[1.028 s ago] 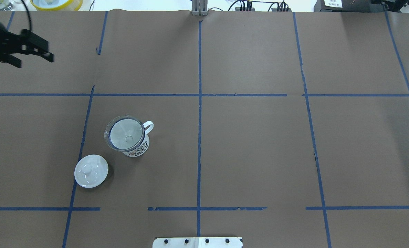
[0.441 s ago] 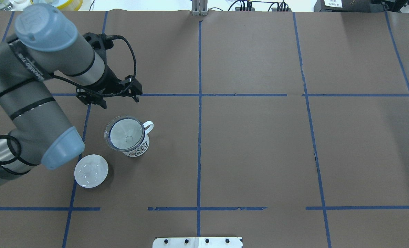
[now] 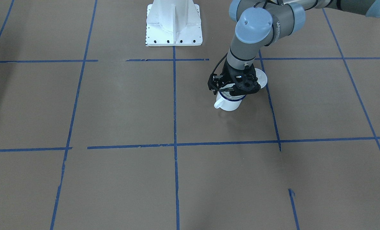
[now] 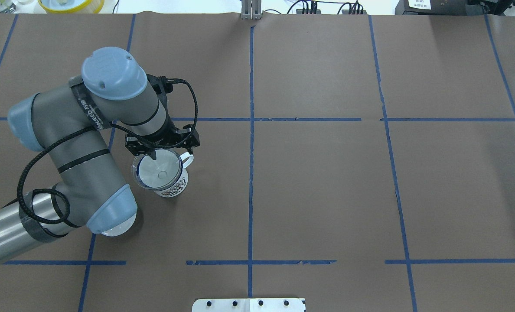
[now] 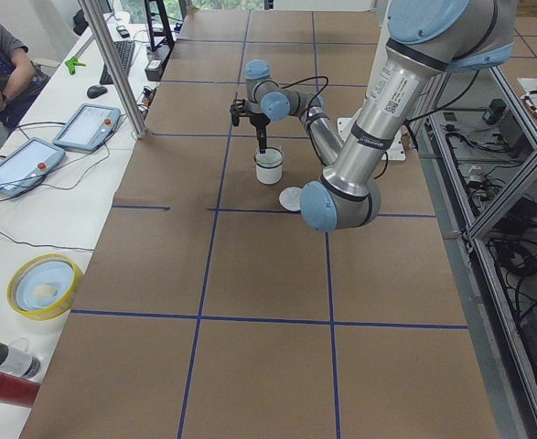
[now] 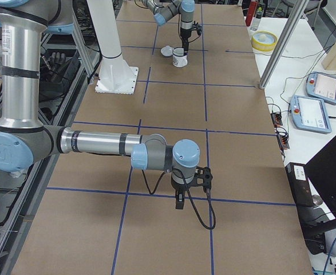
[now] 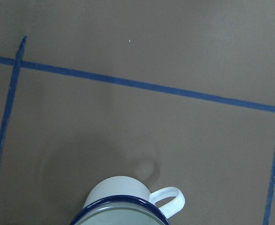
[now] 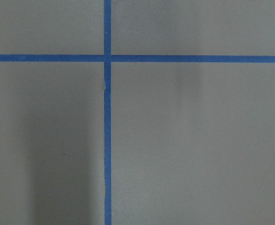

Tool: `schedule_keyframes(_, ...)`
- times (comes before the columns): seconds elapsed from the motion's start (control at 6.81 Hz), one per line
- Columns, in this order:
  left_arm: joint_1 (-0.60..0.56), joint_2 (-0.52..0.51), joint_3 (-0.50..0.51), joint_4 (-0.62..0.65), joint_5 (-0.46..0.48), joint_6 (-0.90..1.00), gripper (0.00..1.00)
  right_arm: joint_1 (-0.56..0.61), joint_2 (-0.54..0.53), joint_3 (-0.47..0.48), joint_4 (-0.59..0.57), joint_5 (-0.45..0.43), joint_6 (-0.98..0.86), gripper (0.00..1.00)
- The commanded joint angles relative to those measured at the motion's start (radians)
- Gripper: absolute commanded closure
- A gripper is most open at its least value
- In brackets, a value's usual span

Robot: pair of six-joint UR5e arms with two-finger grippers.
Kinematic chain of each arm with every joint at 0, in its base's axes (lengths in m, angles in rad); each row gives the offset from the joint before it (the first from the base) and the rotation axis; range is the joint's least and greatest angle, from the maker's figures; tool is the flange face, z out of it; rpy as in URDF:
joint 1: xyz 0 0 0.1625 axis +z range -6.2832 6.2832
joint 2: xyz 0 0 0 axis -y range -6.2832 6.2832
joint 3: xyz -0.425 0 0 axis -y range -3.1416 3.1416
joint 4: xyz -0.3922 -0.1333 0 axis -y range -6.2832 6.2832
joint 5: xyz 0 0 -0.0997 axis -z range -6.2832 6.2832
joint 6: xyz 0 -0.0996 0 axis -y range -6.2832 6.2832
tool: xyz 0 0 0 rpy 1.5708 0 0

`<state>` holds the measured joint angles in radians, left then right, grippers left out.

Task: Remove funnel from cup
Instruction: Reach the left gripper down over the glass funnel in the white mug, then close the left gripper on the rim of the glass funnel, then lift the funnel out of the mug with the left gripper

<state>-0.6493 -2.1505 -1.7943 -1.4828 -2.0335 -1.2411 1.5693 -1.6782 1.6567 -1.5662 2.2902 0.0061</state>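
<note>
Overhead exterior, left to right.

— Furthest left?

— White round lid (image 4: 110, 233), mostly hidden under the left arm's elbow (image 4: 112, 214). Next, the clear transparent funnel (image 4: 153, 169), seated in the small white enamel mug with dark blue rim (image 4: 173, 188), left of centre on the brown paper-covered table (image 4: 327, 182).

— Funnel orientation?

— Upright, long axis vertical. Wide round rim is up and slightly overhangs the mug's rim. Narrow spout points down inside the mug and shows as a small circle near the middle. Walls are see-through, with the white interior visible through them. The mug's loop handle (image 4: 188, 159) points right and away from the robot. Dark print on the mug's near side.

— State of the left gripper (image 4: 162, 149)?

— Over the funnel's far rim, jaws spread, holding nothing. Contact with the rim: cannot tell.

— And the right gripper (image 6: 179, 205)?

— Seen in exterior right only, low over blue tape lines (image 6: 156, 193), well apart from the mug. Spread or closed: cannot tell.
</note>
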Motion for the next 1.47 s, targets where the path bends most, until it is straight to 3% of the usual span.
schedule_keyframes(0.0, 0.011, -0.008, 0.007, -0.002, 0.001, 0.000, 0.15, 0.000, 0.000, 0.000, 0.000, 0.000, 0.000, 0.00)
schedule_keyframes(0.15, 0.011, -0.011, 0.007, -0.002, -0.001, 0.000, 0.17, 0.000, 0.000, -0.001, 0.000, 0.000, 0.000, 0.00)
schedule_keyframes(0.29, 0.011, -0.011, 0.007, -0.001, -0.001, 0.000, 0.50, 0.000, 0.000, -0.002, 0.000, 0.000, 0.000, 0.00)
schedule_keyframes(0.44, 0.011, -0.011, 0.003, 0.001, 0.002, 0.000, 0.99, 0.000, 0.000, 0.000, 0.000, 0.000, 0.000, 0.00)
schedule_keyframes(0.88, 0.008, -0.006, -0.026, 0.012, 0.003, 0.000, 1.00, 0.000, 0.000, 0.000, 0.000, 0.000, 0.000, 0.00)
schedule_keyframes(1.17, -0.036, -0.011, -0.188, 0.164, -0.004, 0.009, 1.00, 0.000, 0.000, 0.000, 0.000, 0.000, 0.000, 0.00)
schedule_keyframes(1.32, -0.114, -0.043, -0.257, 0.227, -0.005, 0.000, 1.00, 0.000, 0.000, 0.000, 0.000, 0.000, 0.000, 0.00)
